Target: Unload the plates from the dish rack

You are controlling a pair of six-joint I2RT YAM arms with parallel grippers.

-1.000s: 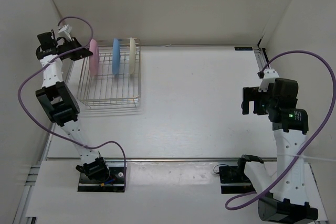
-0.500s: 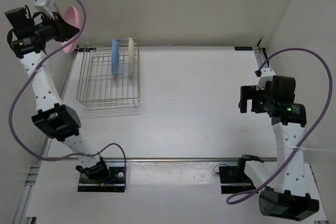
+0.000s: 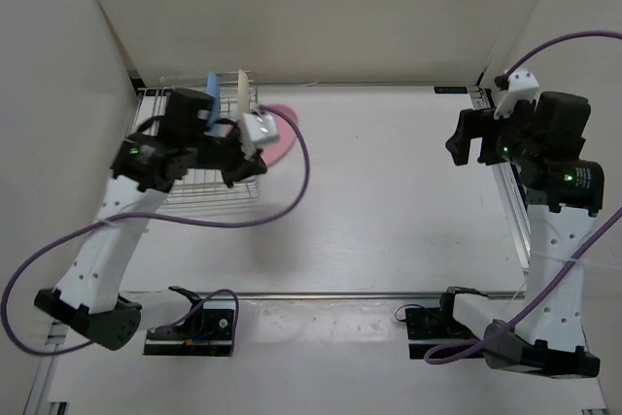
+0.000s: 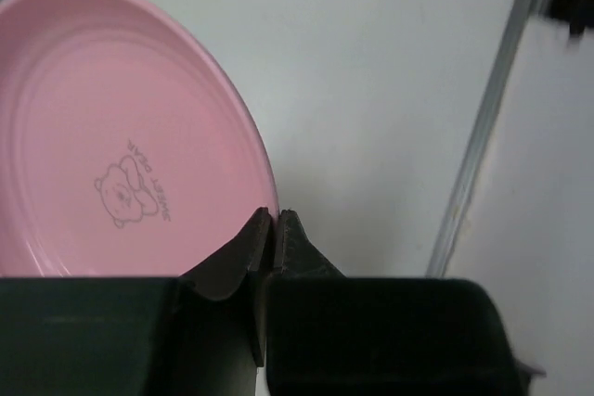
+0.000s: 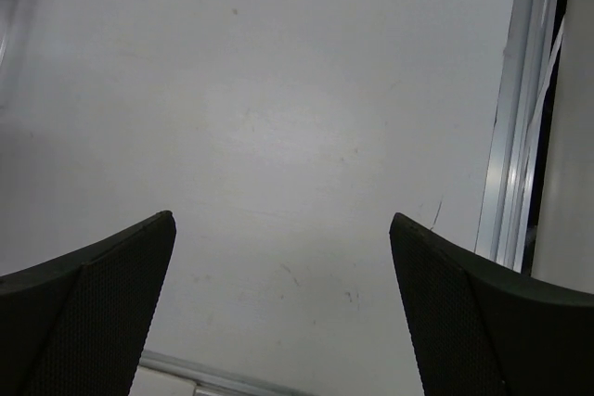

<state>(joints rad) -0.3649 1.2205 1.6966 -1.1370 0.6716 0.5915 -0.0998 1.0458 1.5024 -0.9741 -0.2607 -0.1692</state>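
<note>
A white table (image 3: 389, 191) (lightly scuffed), a metal rail (image 5: 509, 136) along its right edge, pale walls (image 3: 311, 7) behind.

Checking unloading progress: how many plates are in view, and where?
3. Round pink plate: gripped by left gripper, beside the silver wire rack. Blue plate and cream-white plate: upright in rack.

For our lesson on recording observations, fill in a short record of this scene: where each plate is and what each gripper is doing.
pink plate: outside the dish rack, to its right, rim pinched by left gripper
blue plate: upright in the dish rack
cream plate: upright in the dish rack, beside the blue plate
right gripper: open, holding nothing, over the table
</note>
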